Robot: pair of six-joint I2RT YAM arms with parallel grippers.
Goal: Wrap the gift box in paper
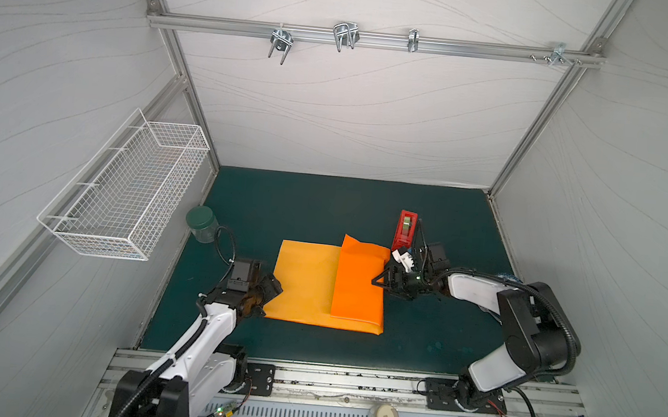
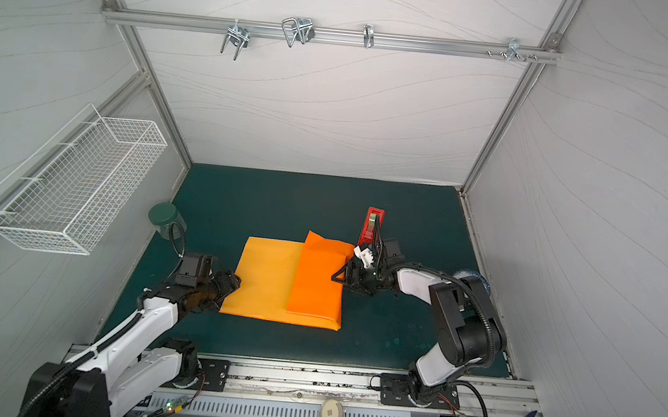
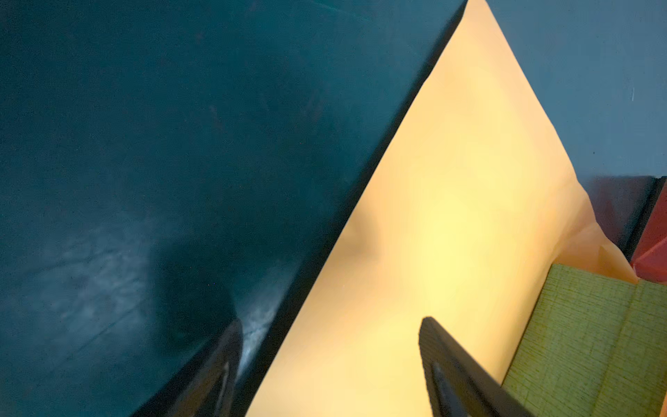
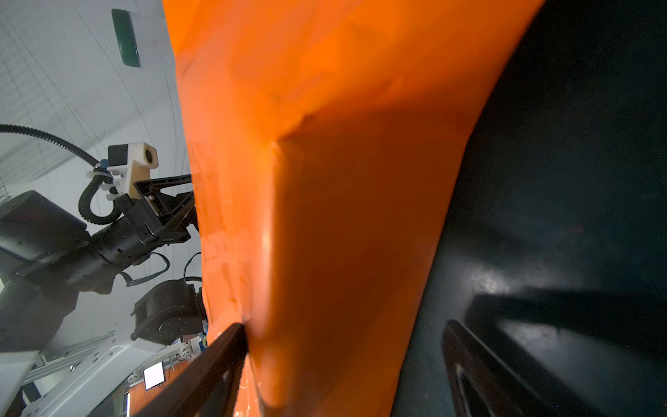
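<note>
The orange paper (image 1: 304, 282) (image 2: 266, 282) lies on the green mat in both top views. Its right part is folded leftward as a brighter flap (image 1: 358, 281) over the gift box, which is hidden there. The left wrist view shows a corner of the olive-green gift box (image 3: 592, 343) beside the pale paper (image 3: 451, 216). My left gripper (image 1: 266, 303) (image 3: 332, 323) is open, its jaws straddling the paper's left edge. My right gripper (image 1: 379, 285) (image 4: 344, 326) is open at the covered box's right side. One of its fingers touches the paper (image 4: 343, 180) and the other is over the mat.
A red tape dispenser (image 1: 405, 229) (image 2: 373, 224) stands just behind the right gripper. A jar with a green lid (image 1: 201, 222) sits at the mat's left edge. A white wire basket (image 1: 129, 194) hangs on the left wall. Hooks hang on a rail on the back wall.
</note>
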